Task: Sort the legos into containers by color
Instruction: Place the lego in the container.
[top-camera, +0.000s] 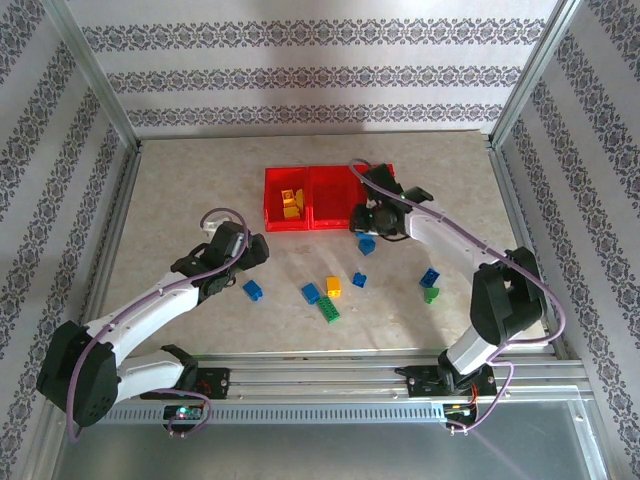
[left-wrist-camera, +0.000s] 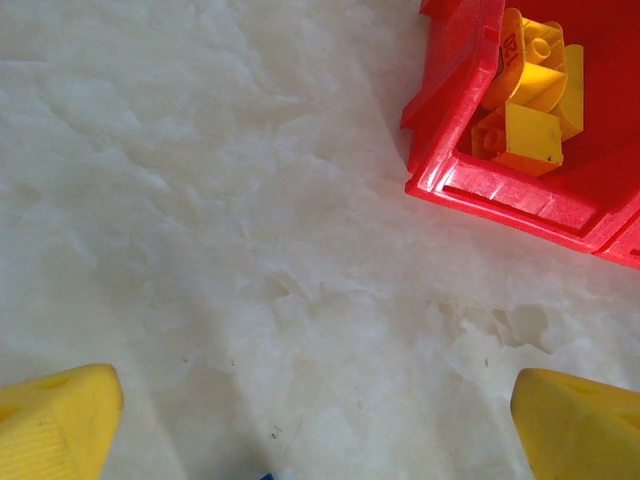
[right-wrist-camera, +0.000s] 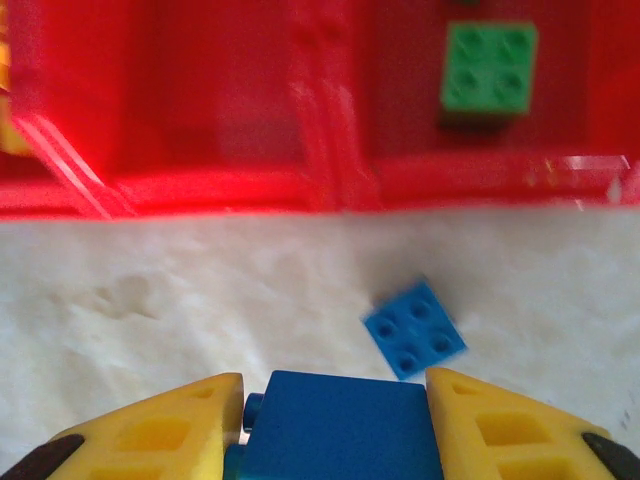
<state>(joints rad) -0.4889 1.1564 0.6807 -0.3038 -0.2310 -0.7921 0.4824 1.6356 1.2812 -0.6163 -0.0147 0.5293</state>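
right wrist view: the right tool (right-wrist-camera: 333, 385) is clenched on a blue brick (right-wrist-camera: 340, 435), a smooth glossy block held between two yellow plastic fingers (right-wrist-camera: 150, 435) well above the tabletop (right-wrist-camera: 150, 300). just ahead lies a second blue brick (right-wrist-camera: 414, 328), square with four round studs, flat on the surface and turned at an angle. beyond it runs the front wall of the red bins (right-wrist-camera: 200, 185), translucent and shiny. a green brick (right-wrist-camera: 488, 70), also four-studded, rests inside the compartment on the right of this view.

left wrist view: the left tool (left-wrist-camera: 315, 395) is released, its yellow fingertips (left-wrist-camera: 60, 420) wide apart over bare tabletop, near a corner of the bin that holds a heap of yellow bricks (left-wrist-camera: 530, 95).

top external view: the bins sit side by side toward the far middle of the tabletop, with the right tool at their near right edge. loose bricks (top-camera: 333, 286) in blue, yellow and green lie scattered nearer the arms. the tabletop is pale and mottled like marble. patterned wallpaper walls (top-camera: 300, 70) and a metal frame (top-camera: 320, 370) surround it.
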